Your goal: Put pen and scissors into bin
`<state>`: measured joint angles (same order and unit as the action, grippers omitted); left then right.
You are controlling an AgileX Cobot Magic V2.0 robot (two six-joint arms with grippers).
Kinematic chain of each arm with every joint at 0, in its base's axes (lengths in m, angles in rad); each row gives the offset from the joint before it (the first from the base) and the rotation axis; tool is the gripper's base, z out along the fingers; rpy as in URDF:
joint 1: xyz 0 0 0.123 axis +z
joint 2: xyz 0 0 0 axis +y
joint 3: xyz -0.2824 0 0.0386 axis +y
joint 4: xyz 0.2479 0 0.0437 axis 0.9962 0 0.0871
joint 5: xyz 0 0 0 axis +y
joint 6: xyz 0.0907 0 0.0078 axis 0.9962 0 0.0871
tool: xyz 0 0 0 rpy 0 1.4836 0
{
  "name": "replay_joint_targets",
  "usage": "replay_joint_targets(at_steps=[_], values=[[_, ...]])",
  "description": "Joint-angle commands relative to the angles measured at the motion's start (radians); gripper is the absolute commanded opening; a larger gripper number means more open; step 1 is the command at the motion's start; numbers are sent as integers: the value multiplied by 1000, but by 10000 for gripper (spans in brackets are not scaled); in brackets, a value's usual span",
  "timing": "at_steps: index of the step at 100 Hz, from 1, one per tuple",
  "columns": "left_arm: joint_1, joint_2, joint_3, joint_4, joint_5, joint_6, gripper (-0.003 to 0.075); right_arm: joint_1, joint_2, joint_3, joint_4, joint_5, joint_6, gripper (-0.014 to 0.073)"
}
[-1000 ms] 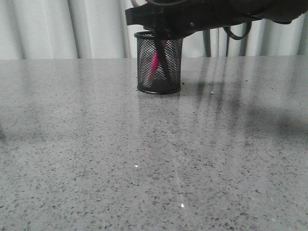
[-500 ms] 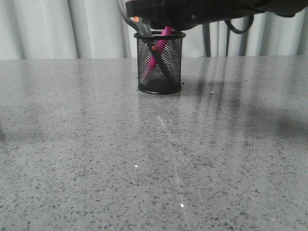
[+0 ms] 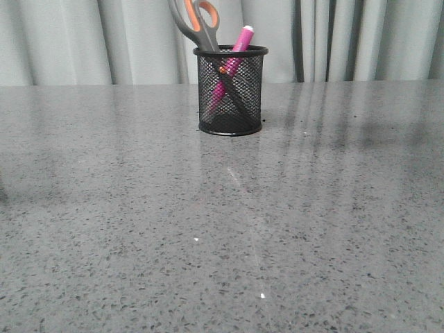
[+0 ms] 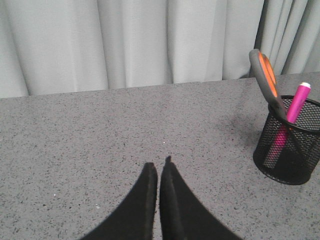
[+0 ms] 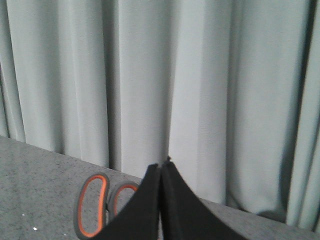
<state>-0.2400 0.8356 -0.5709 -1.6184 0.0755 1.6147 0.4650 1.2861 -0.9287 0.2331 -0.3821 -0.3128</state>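
The black mesh bin [image 3: 230, 90] stands at the table's far middle. The pink pen [image 3: 232, 59] and the scissors [image 3: 196, 22] both stand in it, leaning against the rim, handles up. The bin [image 4: 287, 142], pen [image 4: 292, 112] and scissors [image 4: 266, 77] also show in the left wrist view, off to one side of my left gripper [image 4: 159, 165], which is shut and empty well above the table. My right gripper [image 5: 161, 166] is shut and empty, above the scissors' orange-lined handles [image 5: 92, 205]. Neither gripper shows in the front view.
Grey speckled table [image 3: 208, 229] spreads to the front edge. Pale grey curtains [image 3: 83, 41] hang behind the table's far edge.
The right arm, which was over the bin, has lifted out of the front view. The scissors now stand free in the bin beside the pen.
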Motion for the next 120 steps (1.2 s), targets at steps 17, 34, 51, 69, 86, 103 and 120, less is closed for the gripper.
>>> replay_joint_targets(at_steps=[17,34,51,69,86,103,120], values=[[1,-60,-8,55,12,3,-19,-81,-316,218,-9,-14,-14,-69],[1,-228,106,57,7,6,-19,-85,-562,487,-9,-62,-14,-69],[1,-478,267,54,-17,9,-19,-85,-821,703,-9,-62,-14,-69],[1,-735,401,-44,-63,9,-19,-85,-1031,837,-5,-46,-14,-69],[1,-856,431,-68,-75,9,-19,-85,-1124,887,-5,-19,-14,-69],[1,-869,431,-68,-75,9,-19,-85,-1133,889,-5,-32,-14,-69],[1,-869,433,-78,-75,9,-19,-85,-1133,889,-5,-32,-14,-69]])
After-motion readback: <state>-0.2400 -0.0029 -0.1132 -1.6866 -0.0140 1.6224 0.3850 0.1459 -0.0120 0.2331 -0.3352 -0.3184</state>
